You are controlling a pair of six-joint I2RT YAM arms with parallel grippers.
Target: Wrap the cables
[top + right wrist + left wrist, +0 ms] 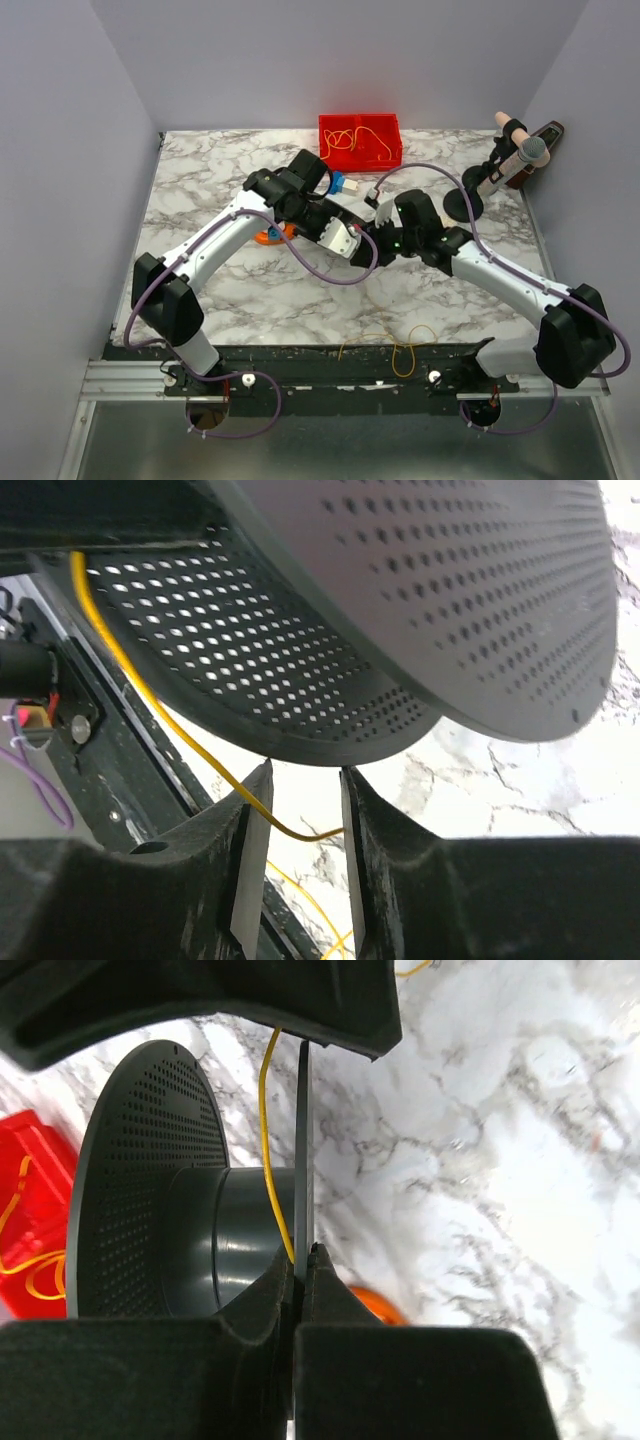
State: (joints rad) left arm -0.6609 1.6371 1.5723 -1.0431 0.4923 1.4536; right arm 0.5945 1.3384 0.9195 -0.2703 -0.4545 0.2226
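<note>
My left gripper (303, 1252) is shut on the thin edge-on flange of a dark grey spool (140, 1160). A yellow cable (268, 1140) runs down past the spool's hub to the jaws. In the right wrist view the spool's perforated flanges (300, 680) hang just above my right gripper (300, 775), which is open. The cable (190, 740) passes loosely between its fingers. From above, both grippers meet mid-table, left (345, 238) and right (384, 212). Loose cable loops (400, 345) lie at the near edge.
A red bin (325, 155) holding more yellow cables stands at the back. A microphone on a black stand (490, 178) is at the back right. An orange object (268, 236) and a blue-white one (345, 184) lie near the left arm.
</note>
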